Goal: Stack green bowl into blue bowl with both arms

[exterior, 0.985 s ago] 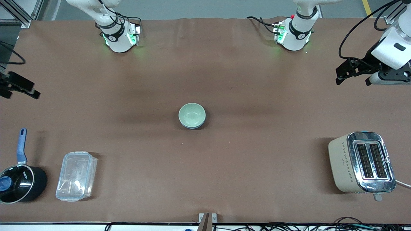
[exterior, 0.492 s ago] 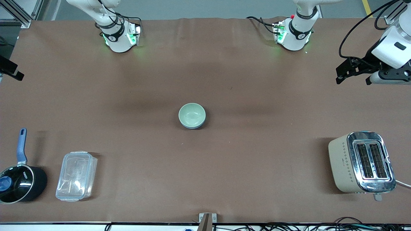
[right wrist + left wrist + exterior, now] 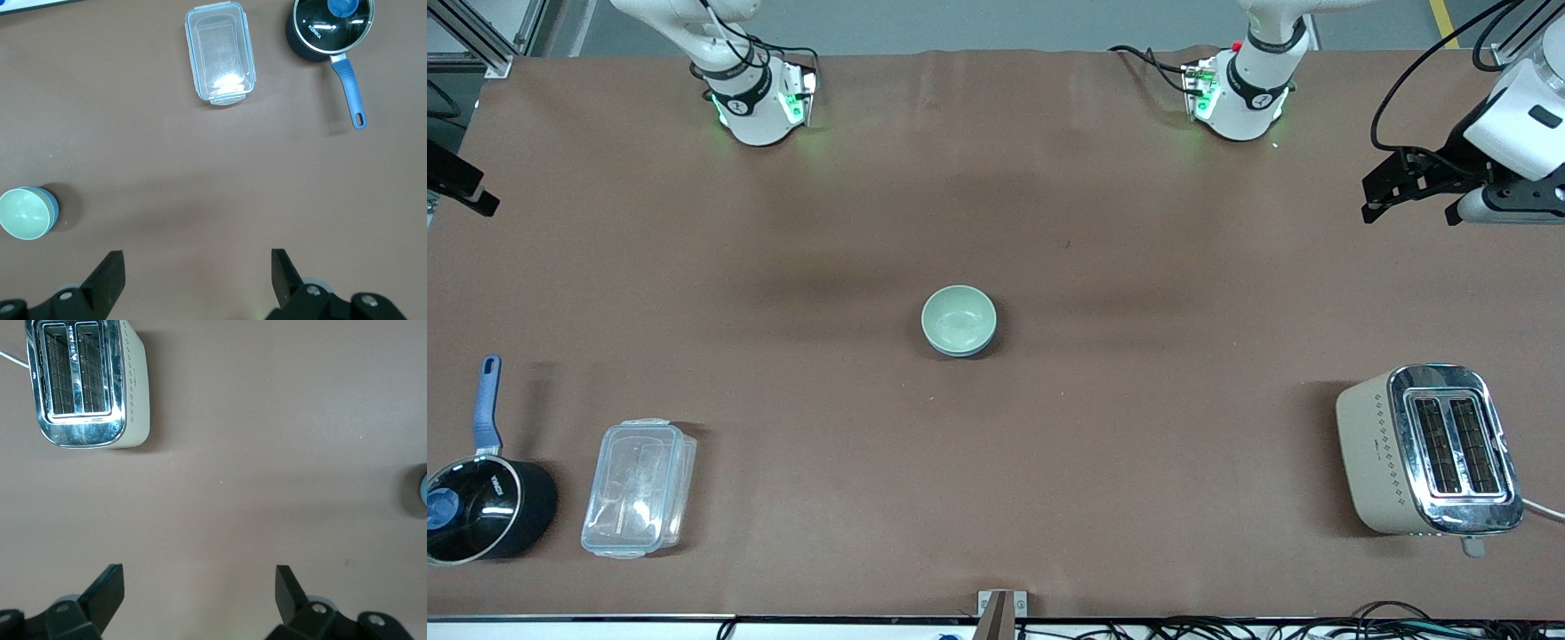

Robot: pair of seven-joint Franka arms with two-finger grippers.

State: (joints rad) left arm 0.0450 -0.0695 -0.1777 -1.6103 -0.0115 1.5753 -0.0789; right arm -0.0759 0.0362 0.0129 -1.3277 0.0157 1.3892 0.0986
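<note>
Right gripper: raised over the desk edge at 9 o'clock, fingers apart, empty. Black saucepan and clear lidded container: side by side at 8 o'clock. Green bowl: at desk centre, nested upright in blue bowl, of which only a thin rim shows. Toaster: at 4 o'clock. Left gripper: raised over the desk edge at 2 o'clock, fingers apart, empty.
</note>
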